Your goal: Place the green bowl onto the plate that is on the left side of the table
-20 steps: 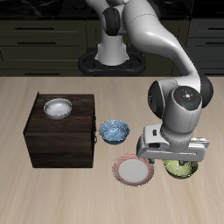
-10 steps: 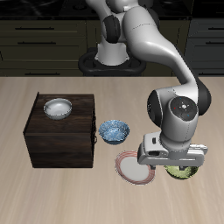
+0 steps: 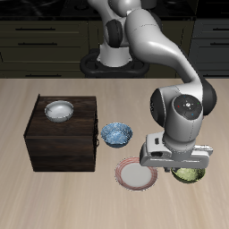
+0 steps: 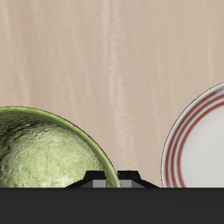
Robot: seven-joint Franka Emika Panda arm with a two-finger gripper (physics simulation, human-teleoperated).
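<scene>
The tabletop [image 3: 27, 192] carries everything here. The biggest thing on it is a dark wooden box [image 3: 61, 134] with a white bowl [image 3: 59, 110] on top. Nearer the front edge lies the plate [image 3: 136, 174], red-rimmed and whitish in the middle, and a blue bowl [image 3: 116, 134] sits just behind it.

The arm leans low over the front of the tabletop, and its tool [image 3: 176, 161] hangs right above the green bowl [image 3: 187, 173], hiding most of it. The bowl rests on the tabletop just beside the plate, close but apart, as the wrist view shows a strip of wood between its rim and the plate's. It is not yet on the plate.

The tool is nearly closed: the wrist view shows both fingertips close together, one on each side of the bowl's rim.

The bowl looks rigid, light and thin-walled, probably glazed and somewhat slippery. The best hold is likely a pinch across the rim, one finger inside and one outside, since the body seems too wide to span.
</scene>
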